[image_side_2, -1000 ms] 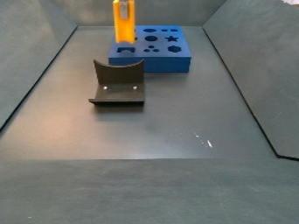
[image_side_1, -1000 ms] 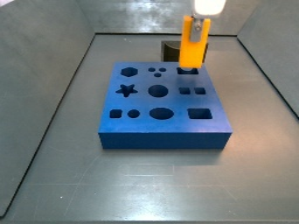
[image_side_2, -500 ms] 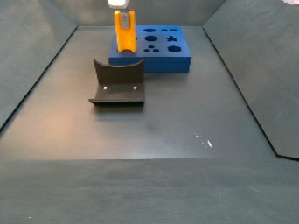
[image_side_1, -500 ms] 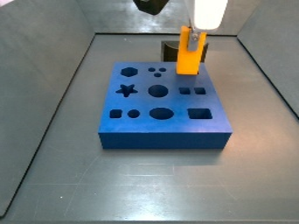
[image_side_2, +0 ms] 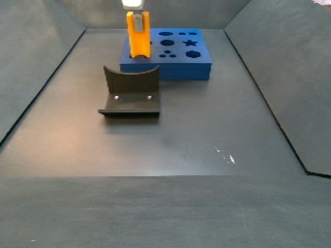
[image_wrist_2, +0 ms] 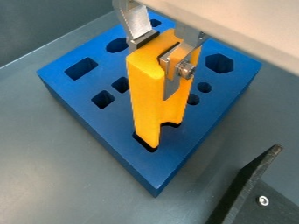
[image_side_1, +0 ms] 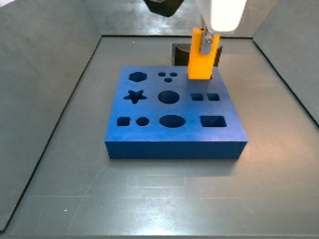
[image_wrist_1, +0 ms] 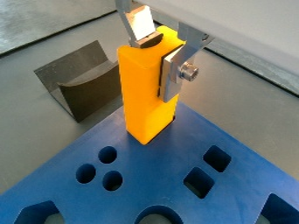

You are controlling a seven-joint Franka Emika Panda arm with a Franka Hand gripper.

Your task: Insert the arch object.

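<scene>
My gripper [image_wrist_1: 158, 51] is shut on the top of a tall orange bar [image_wrist_1: 146, 92], which has a groove running down one face [image_wrist_2: 152, 96]. The bar stands upright with its lower end at a hole near a corner of the blue board [image_wrist_2: 117, 131], on the side nearest the fixture. Both side views show the orange bar [image_side_1: 203, 56] [image_side_2: 135, 39] under the gripper [image_side_1: 207, 34] [image_side_2: 135, 16] at the blue board [image_side_1: 162, 117] [image_side_2: 195, 66]. I see no small dark grey-brown arch object anywhere. The only dark scooped thing is the fixture.
The dark fixture [image_side_2: 130, 92] stands on the grey floor just off the board's edge, and it also shows in both wrist views [image_wrist_1: 82, 83] [image_wrist_2: 251, 188] and behind the bar [image_side_1: 182, 51]. Grey walls enclose the floor.
The gripper has come down a little with the orange bar, bringing its lower end to the board's top.
</scene>
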